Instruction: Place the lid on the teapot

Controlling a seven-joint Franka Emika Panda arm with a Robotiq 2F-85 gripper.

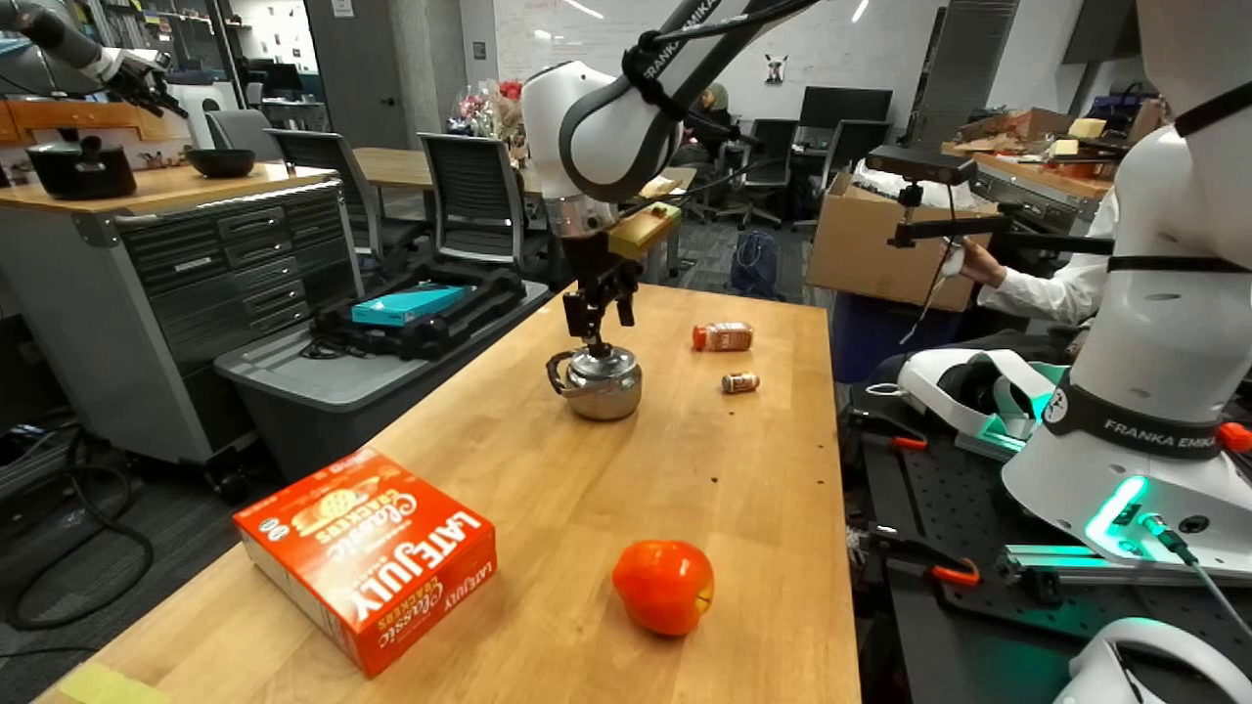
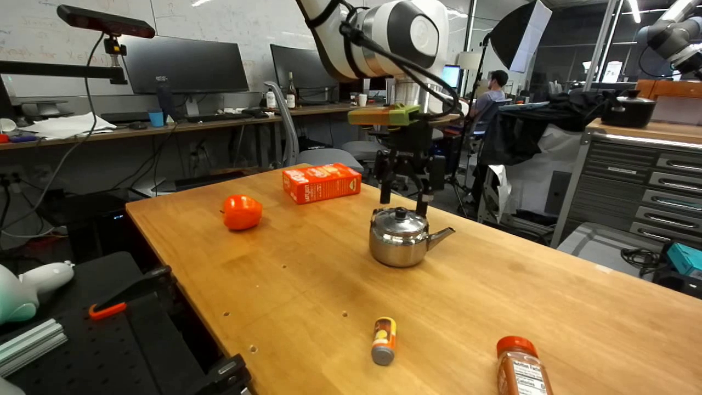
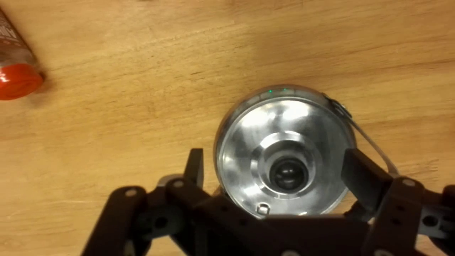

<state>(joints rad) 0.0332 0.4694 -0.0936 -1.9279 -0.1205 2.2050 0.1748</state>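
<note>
The silver teapot [image 1: 604, 401] stands upright on the wooden table; it also shows in an exterior view [image 2: 396, 249] with its spout pointing right, and in the wrist view [image 3: 286, 91]. The round silvery lid [image 3: 245, 142] with its dark knob lies on top of the teapot and looks level there; it shows in both exterior views [image 1: 616, 362] [image 2: 397, 221]. The teapot's handle [image 3: 369, 142] is folded down to the side. My gripper [image 3: 273, 160] is open and empty just above the lid, with its fingers wide apart on either side of the knob [image 3: 288, 174]. It shows in both exterior views [image 1: 603, 321] [image 2: 403, 204].
A red cracker box [image 1: 372, 557] and an orange-red ball-like fruit [image 1: 665, 587] lie on the table [image 1: 548, 518]. A spice bottle [image 1: 726, 337] and a small can [image 1: 740, 382] lie on their sides. A grey bin [image 1: 323, 381] stands beside the table's edge.
</note>
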